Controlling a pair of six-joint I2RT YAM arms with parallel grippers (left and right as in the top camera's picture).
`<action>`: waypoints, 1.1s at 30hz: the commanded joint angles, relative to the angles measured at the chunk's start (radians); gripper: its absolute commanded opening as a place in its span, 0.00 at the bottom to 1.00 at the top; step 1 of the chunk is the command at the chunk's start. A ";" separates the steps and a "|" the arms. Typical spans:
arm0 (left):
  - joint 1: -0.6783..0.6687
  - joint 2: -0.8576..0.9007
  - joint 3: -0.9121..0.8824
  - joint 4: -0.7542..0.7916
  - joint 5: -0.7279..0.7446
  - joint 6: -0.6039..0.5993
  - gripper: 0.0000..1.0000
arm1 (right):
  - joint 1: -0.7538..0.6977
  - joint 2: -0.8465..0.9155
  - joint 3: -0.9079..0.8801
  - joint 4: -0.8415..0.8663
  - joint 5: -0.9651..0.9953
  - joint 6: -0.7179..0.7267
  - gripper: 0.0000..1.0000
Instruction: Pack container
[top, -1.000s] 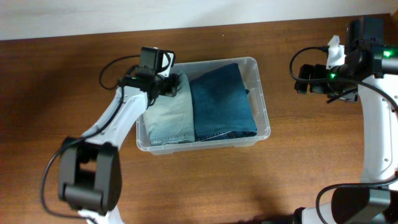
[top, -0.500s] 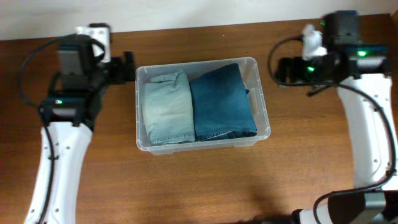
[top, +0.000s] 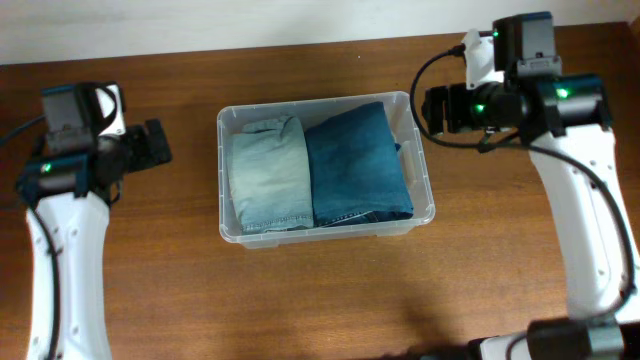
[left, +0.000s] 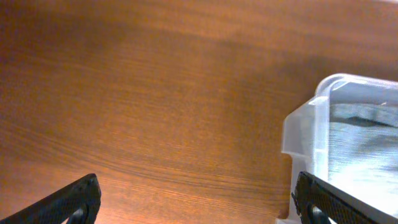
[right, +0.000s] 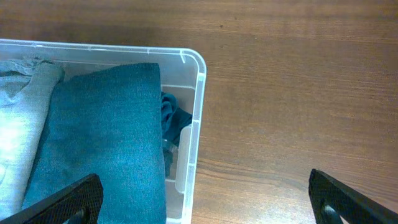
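One large clear rectangular plastic tub (top: 424, 170) sits at the middle of the brown wooden table (top: 320, 300), holding two garments: a pale blue folded denim piece (top: 268, 175) beside a dark blue folded denim piece (top: 355, 165). It is probably light, with slick, slightly flexible walls — the rimmed short ends suit a hold. The left tool (top: 155, 143) and the right tool (top: 430, 110) flank it, fingers apart and empty.

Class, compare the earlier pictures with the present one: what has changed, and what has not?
The left pincer lifted off the light jeans and drew back left, clear of the container. The right pincer edged left toward it. Container, light jeans and dark jeans stayed put.
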 joint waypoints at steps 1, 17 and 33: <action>0.010 -0.214 -0.059 0.013 0.027 0.016 0.99 | 0.001 -0.205 -0.066 0.018 0.041 0.005 0.98; 0.010 -0.942 -0.549 0.048 0.048 0.001 0.99 | 0.007 -1.076 -0.895 0.390 0.072 -0.051 0.99; 0.010 -0.962 -0.550 -0.326 0.048 0.000 0.99 | 0.007 -1.130 -0.909 0.082 0.074 -0.051 0.98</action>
